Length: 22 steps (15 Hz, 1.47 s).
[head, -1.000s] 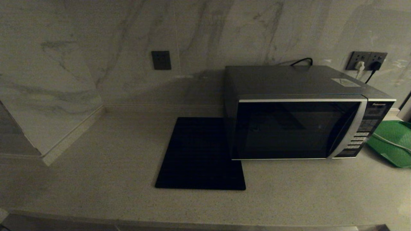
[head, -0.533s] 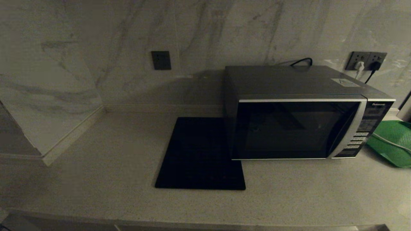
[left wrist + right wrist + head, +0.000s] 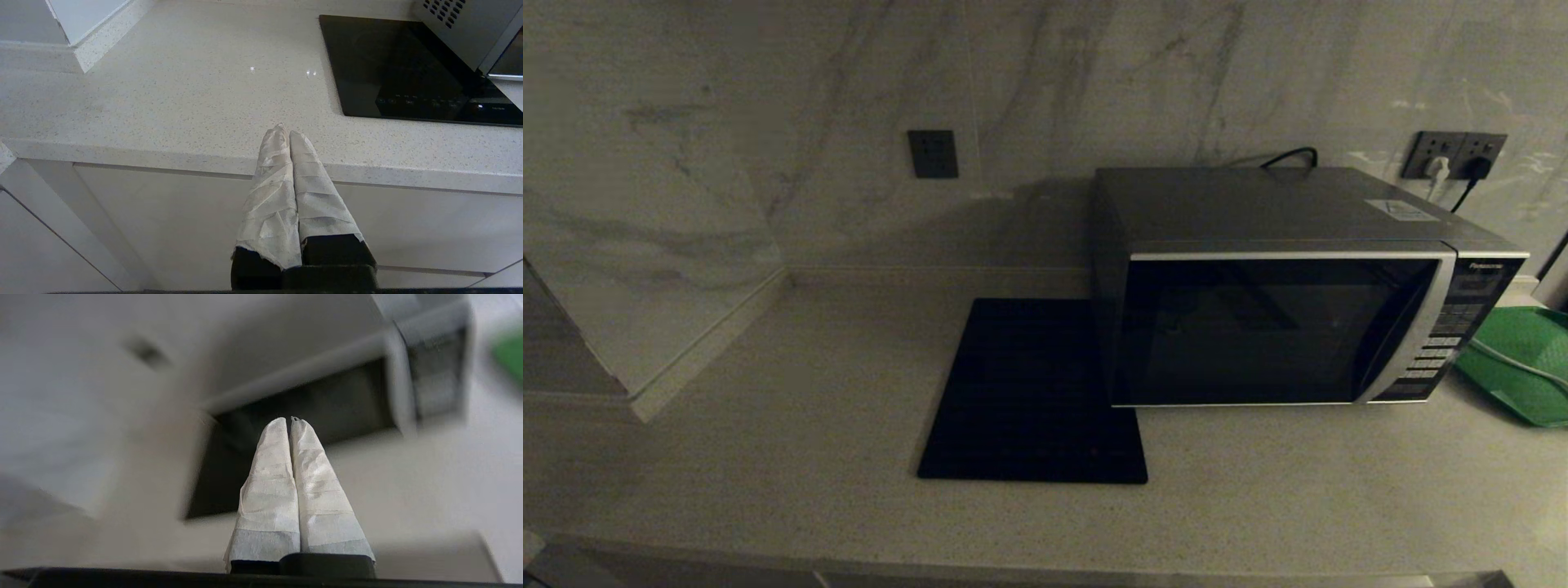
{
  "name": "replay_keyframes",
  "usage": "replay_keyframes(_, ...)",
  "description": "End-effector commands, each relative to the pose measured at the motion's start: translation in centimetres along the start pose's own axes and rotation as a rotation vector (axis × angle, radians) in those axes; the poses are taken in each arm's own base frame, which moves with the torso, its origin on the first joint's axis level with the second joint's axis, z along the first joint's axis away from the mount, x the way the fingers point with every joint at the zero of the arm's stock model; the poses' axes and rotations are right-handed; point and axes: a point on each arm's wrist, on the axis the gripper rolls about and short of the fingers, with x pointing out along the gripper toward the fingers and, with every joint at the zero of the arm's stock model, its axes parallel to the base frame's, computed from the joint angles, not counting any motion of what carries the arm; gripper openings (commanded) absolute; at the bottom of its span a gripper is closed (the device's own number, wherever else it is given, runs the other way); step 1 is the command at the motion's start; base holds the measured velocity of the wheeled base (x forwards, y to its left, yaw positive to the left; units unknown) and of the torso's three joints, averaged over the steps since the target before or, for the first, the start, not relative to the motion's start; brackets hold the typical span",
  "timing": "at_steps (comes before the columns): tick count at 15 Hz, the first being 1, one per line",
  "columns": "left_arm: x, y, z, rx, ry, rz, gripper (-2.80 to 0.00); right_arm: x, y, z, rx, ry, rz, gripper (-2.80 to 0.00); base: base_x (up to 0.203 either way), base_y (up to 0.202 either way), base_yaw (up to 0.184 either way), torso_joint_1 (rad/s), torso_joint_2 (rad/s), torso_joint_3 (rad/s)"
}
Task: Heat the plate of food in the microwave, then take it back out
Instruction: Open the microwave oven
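Observation:
The grey-silver microwave (image 3: 1290, 286) stands on the counter at the right, its dark glass door closed and the button panel at its right end. The plate of food is out of view. Neither arm shows in the head view. My left gripper (image 3: 285, 131) is shut and empty, its white-wrapped fingers pressed together in front of the counter's front edge. My right gripper (image 3: 289, 420) is also shut and empty, pointing toward the microwave (image 3: 327, 396), which looks blurred.
A flat black square induction cooktop (image 3: 1033, 392) lies on the pale speckled counter (image 3: 809, 425) just left of the microwave. A green mesh tray (image 3: 1523, 363) sits at the far right. Wall sockets with plugged cables (image 3: 1454, 155) are behind the microwave.
Nothing on the counter has moved in the head view; only the reflection in the microwave's glass door has shifted slightly.

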Motion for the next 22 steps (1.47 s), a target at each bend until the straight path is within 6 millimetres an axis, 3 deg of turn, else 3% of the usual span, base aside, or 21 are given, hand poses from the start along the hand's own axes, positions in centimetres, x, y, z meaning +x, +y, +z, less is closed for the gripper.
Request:
replay_keyframes(1, 0.0, 0.0, 0.0, -0.001, 0.000, 0.000, -2.80, 8.1, -0.5, 0.8, -0.014, 0.144, -0.233, -2.80, 0.000, 0.000, 0.000, 0.000, 0.00, 0.000)
replay_keyframes(4, 0.0, 0.0, 0.0, -0.001, 0.000, 0.000, -2.80, 11.9, -1.3, 0.5, -0.140, 0.098, -0.543, -2.80, 0.000, 0.000, 0.000, 0.000, 0.00, 0.000)
replay_keyframes(7, 0.0, 0.0, 0.0, -0.001, 0.000, 0.000, -2.80, 13.3, -1.7, -1.6, -0.427, 0.214, -0.604, -2.80, 0.000, 0.000, 0.000, 0.000, 0.00, 0.000)
replay_keyframes(10, 0.0, 0.0, 0.0, -0.001, 0.000, 0.000, -2.80, 16.8, -2.1, -2.9, -0.448, 0.185, -0.630, -2.80, 0.000, 0.000, 0.000, 0.000, 0.00, 0.000)
replay_keyframes(12, 0.0, 0.0, 0.0, -0.001, 0.000, 0.000, -2.80, 17.6, -2.1, -4.0, -0.464, 0.191, -0.612, -2.80, 0.000, 0.000, 0.000, 0.000, 0.00, 0.000)
replay_keyframes(13, 0.0, 0.0, 0.0, -0.001, 0.000, 0.000, -2.80, 18.2, -2.2, -4.3, -0.465, 0.187, -0.612, 0.00, 0.000, 0.000, 0.000, 0.000, 0.00, 0.000)
replay_keyframes(16, 0.0, 0.0, 0.0, -0.001, 0.000, 0.000, -2.80, 20.5, -2.6, -5.6, -0.450, 0.150, -0.609, 0.00, 0.000, 0.000, 0.000, 0.000, 0.00, 0.000)
replay_keyframes(19, 0.0, 0.0, 0.0, -0.001, 0.000, 0.000, -2.80, 24.7, -4.2, -8.9, -0.390, 0.103, -0.715, 0.00, 0.000, 0.000, 0.000, 0.000, 0.00, 0.000)
replay_keyframes(22, 0.0, 0.0, 0.0, -0.001, 0.000, 0.000, -2.80, 26.8, -5.5, -12.1, -0.348, 0.055, -0.752, 0.00, 0.000, 0.000, 0.000, 0.000, 0.00, 0.000)
